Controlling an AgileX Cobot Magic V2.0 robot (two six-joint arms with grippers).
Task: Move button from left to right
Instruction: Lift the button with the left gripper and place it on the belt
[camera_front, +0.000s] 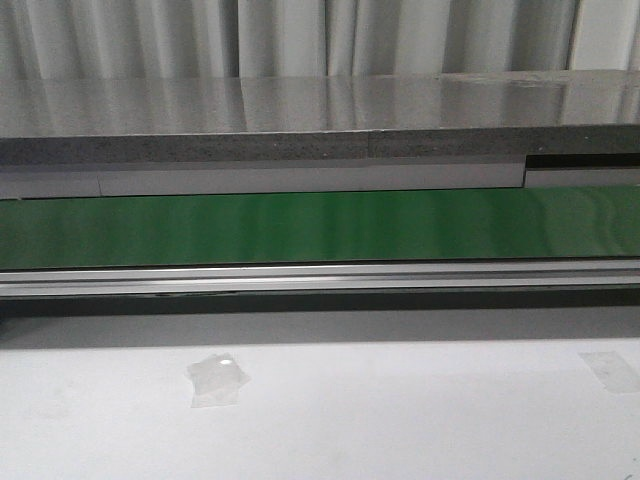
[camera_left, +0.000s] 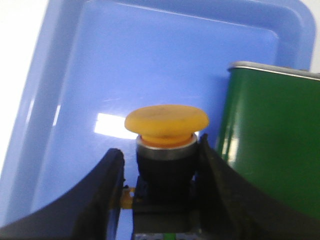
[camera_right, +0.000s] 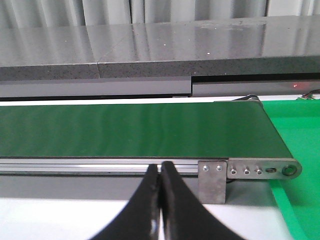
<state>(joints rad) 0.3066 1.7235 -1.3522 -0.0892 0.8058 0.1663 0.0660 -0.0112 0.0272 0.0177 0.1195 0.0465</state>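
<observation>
Left gripper (camera_left: 162, 170) has its two dark fingers (camera_left: 107, 185) on either side of the button (camera_left: 166, 140), clasping the black body just under the metal collar, so the yellow cap stands free above the fingertips. Gripping low on the blocky part makes sense: flat sides give the pads something to bite, where the domed cap would slip. The right-hand finger looks pressed against the body; on the other side a thin gap may remain, so I judge it a grip but not a tight one.

Behind the button is a blue tray (camera_left: 75, 75), seemingly bare, with a bright glint on its floor. I cannot tell whether the button sits in the tray or hangs just over it. A green belt (camera_left: 270, 135) with a metal rim lies beside the tray.

Right gripper (camera_right: 160, 200) is pinched together on nothing, its tips touching, parked near the belt's (camera_right: 130, 130) end roller and waiting its turn, I'd guess. A green surface (camera_right: 295, 135) lies beyond that end.

From the front, neither arm nor button shows, only the belt (camera_front: 320, 228), the white table (camera_front: 400, 420) and a scrap of clear tape (camera_front: 218, 380). The move to the right looks barely begun.
</observation>
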